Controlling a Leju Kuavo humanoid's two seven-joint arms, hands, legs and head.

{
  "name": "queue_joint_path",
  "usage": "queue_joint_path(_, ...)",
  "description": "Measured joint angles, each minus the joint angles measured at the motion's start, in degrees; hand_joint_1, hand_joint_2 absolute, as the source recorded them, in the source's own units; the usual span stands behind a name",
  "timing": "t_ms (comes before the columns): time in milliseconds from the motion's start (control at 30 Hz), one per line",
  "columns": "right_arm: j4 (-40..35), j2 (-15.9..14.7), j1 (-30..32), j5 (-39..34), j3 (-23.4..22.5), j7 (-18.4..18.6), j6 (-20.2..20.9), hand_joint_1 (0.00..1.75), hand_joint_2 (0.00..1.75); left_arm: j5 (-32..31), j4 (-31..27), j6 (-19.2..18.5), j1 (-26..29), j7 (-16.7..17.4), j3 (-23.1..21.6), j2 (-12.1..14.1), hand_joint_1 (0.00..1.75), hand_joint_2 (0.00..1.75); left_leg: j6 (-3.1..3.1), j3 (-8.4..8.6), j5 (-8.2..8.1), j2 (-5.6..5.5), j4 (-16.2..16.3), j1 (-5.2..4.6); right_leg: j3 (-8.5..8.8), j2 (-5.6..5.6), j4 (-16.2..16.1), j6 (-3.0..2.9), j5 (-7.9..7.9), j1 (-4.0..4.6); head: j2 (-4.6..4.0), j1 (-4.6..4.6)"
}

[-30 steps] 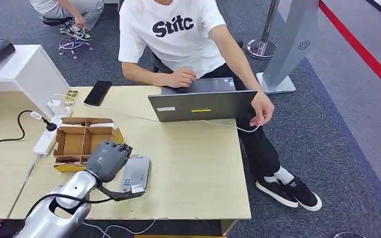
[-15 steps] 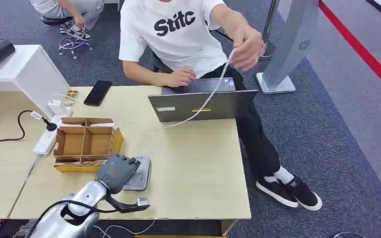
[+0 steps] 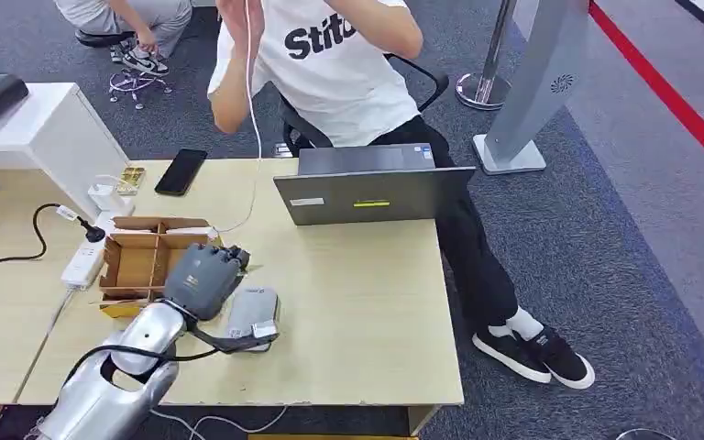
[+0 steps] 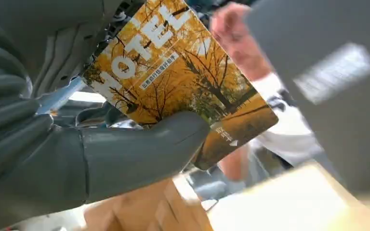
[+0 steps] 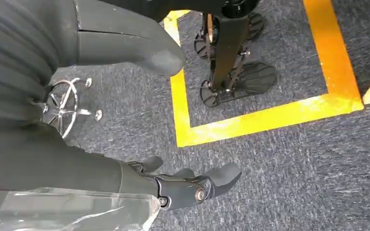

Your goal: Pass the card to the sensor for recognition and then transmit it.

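Note:
My left hand (image 3: pixel 203 280) hovers over the table's front left, between the cardboard box (image 3: pixel 156 261) and the far end of the grey flat sensor (image 3: pixel 253 316). In the left wrist view the hand (image 4: pixel 53 144) pinches a yellow card (image 4: pixel 173 82) printed with autumn trees and "HOTEL", its thumb (image 4: pixel 139 154) pressed on the card's face. My right hand (image 5: pixel 183 185) hangs beside my body over the dark carpet, fingers apart and holding nothing.
A person in a white T-shirt (image 3: pixel 330 64) sits behind a grey laptop (image 3: pixel 371 188), lifting a white cable (image 3: pixel 255 119) that trails onto the table (image 3: pixel 367 312). A black phone (image 3: pixel 181 171), a power strip (image 3: pixel 87 257) and a white cabinet (image 3: pixel 37 128) are at the left.
My left hand dipped toward the table's front edge over the sensor, then came back up beside the box. The person raised the white cable from beside the laptop to head height.

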Motion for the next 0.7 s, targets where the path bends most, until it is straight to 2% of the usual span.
queue_joint_path(200, 0.00, 0.00, -0.01, 0.83, -0.46, 0.17, 0.09, 0.00, 1.75, 0.15, -3.55, -2.44, -3.88, 0.09, 9.12, -0.42, 1.75, 1.75, 0.00, 0.00, 0.05, 0.01, -0.01, 0.01, 0.00, 0.01, 0.02, -0.02, 0.03, 0.01, 0.00, 0.02)
queue_joint_path(333, 0.00, 0.07, -0.02, 1.14, -0.66, 0.17, 0.09, 0.00, 1.75, 0.22, -4.29, -2.95, -4.35, 0.04, 13.97, -0.94, 1.75, 1.75, 0.02, 0.00, 0.06, 0.02, -0.01, 0.01, -0.01, 0.03, 0.02, -0.03, 0.04, 0.01, 0.00, 0.02)
queue_joint_path(700, 0.00, 0.15, -0.05, 1.66, -0.92, 0.37, 0.02, 0.00, 1.75, -0.26, -4.31, -2.86, -2.94, -0.61, 21.20, -1.29, 1.75, 1.75, 0.02, -0.05, 0.06, 0.01, -0.01, 0.01, -0.03, 0.01, 0.01, -0.03, 0.04, 0.01, 0.00, 0.02)
